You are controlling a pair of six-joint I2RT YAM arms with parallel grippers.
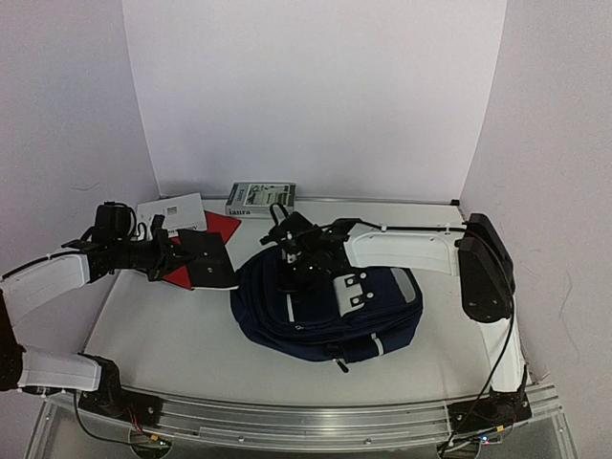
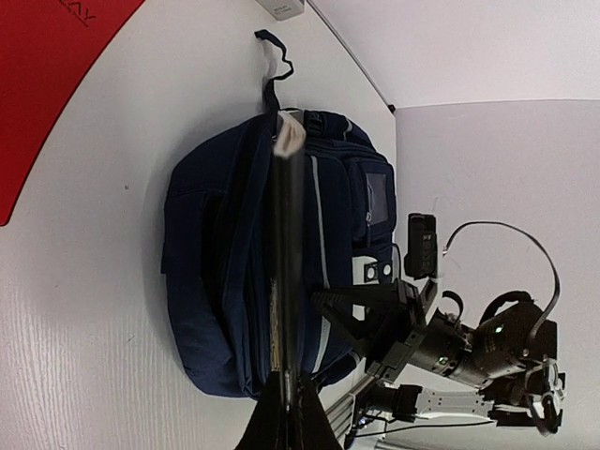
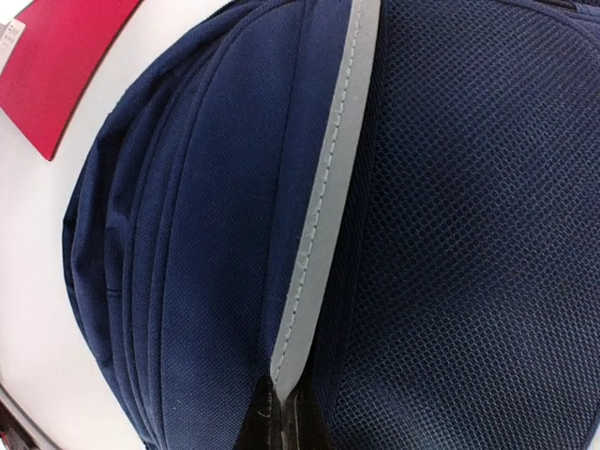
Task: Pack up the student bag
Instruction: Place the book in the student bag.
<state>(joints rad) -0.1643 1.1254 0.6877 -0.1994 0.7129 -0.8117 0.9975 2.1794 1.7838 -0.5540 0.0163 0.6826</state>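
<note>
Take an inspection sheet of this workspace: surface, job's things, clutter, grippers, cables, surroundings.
Surface: white table, metal rail along the near edge.
Job's things: navy bag lying at centre, buckled flap facing up.
Clutter: red item, white card and book at back left.
Grippers: left gripper shut on a thin black notebook; right gripper shut on the bag's grey stripe.
Cables: black cable along the right arm.
Surroundings: white walls on three sides.
</note>
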